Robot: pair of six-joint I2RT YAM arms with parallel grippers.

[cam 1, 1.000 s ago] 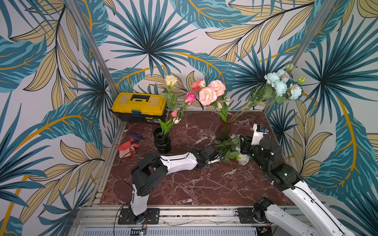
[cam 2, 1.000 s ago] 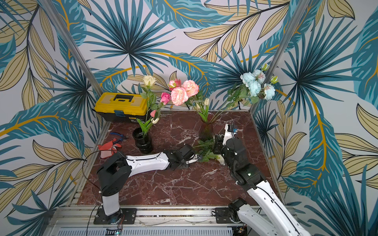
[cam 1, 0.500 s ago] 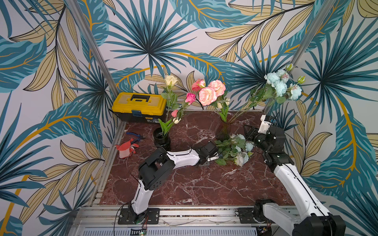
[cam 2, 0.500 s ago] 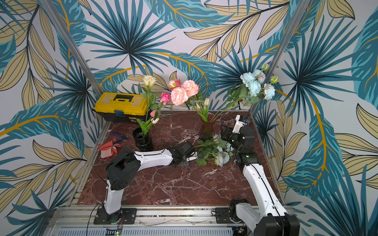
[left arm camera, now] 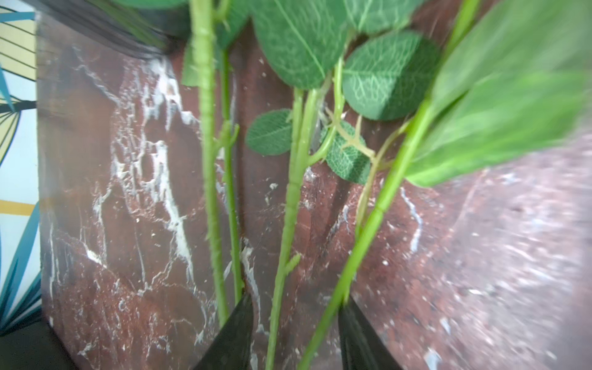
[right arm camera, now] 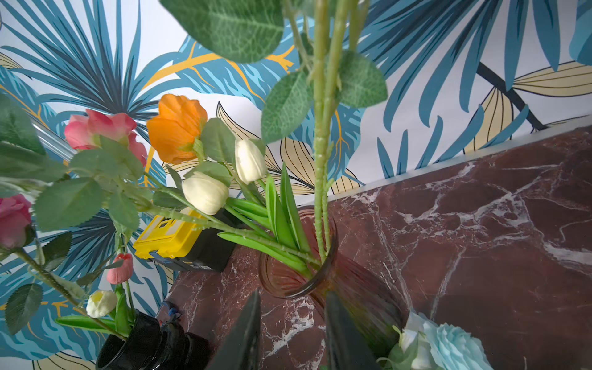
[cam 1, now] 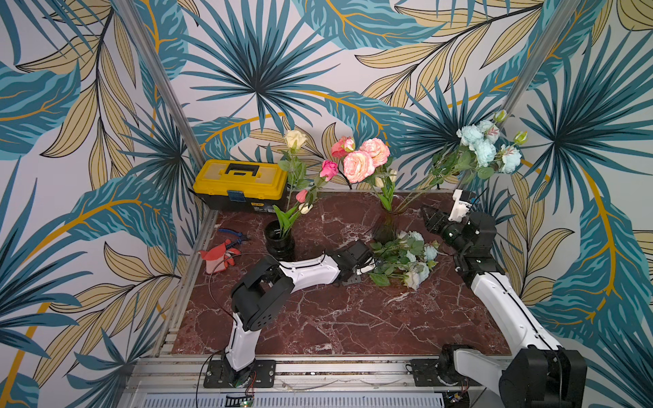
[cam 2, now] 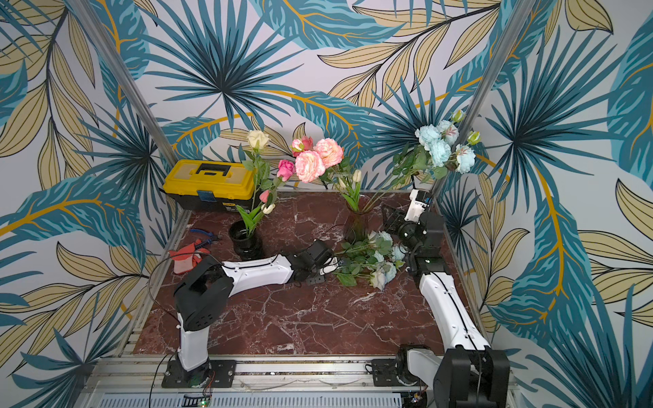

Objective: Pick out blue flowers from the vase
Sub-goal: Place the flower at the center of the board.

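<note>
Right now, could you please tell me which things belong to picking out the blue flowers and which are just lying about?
Job: glass vase, blue flowers standing in it, blue flowers lying beside it.
Lying about: yellow toolbox, black vase, red glove, pliers, pink peonies.

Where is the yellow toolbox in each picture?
Top view: toolbox at the back left corner of the table.
Top view: same corner.
Left wrist: not in it.
Right wrist: peeking out behind the tulips, at.
Shared landmark: the black vase near the toolbox, in every view but the left wrist.
</note>
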